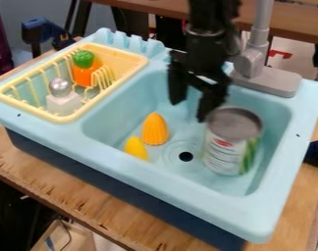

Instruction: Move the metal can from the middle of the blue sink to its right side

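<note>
Your gripper hung with its fingers apart and nothing between them, right by the can standing in the sink near the drain, seemingly at the lining-up stage, and any grasp there called for centering over the rim first.

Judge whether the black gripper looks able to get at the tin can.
Probably yes: the black gripper hangs open near the top of the tin can, and nothing lies on it, though its width may be awkward.

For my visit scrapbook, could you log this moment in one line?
fingers: apart, over sink | nearest: upright can | also: orange piece, yellow piece
</note>
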Tool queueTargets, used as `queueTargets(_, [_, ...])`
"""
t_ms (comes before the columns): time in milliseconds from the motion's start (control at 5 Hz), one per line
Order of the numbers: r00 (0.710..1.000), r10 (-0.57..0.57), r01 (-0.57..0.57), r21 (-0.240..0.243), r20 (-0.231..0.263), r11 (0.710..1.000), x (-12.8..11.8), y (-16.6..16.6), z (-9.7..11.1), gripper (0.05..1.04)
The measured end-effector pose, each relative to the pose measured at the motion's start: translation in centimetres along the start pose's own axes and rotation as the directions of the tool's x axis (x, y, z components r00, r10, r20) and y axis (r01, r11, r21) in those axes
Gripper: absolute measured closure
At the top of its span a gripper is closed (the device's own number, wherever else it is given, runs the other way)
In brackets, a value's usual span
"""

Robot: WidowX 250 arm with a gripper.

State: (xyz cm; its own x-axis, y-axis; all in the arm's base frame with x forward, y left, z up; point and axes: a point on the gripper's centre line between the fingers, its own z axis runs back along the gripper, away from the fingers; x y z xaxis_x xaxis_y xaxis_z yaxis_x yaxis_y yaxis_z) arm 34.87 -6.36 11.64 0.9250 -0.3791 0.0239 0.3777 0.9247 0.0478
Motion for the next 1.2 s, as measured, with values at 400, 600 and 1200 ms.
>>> queueTargets(400, [0.999, -0.039, 0.039, -0.017, 0.009, 0.999, 0.4, -1.5, 0.3, 0.081])
queueTargets(600, [1.000, -0.019, 0.019, 0.023, -0.022, 1.000, 0.3, -1.7, 1.1, 0.081])
queueTargets(1200, [0.994, 0.107, -0.107, 0.106, 0.006, 0.989, -2.5, 0.7, 8.0, 0.082])
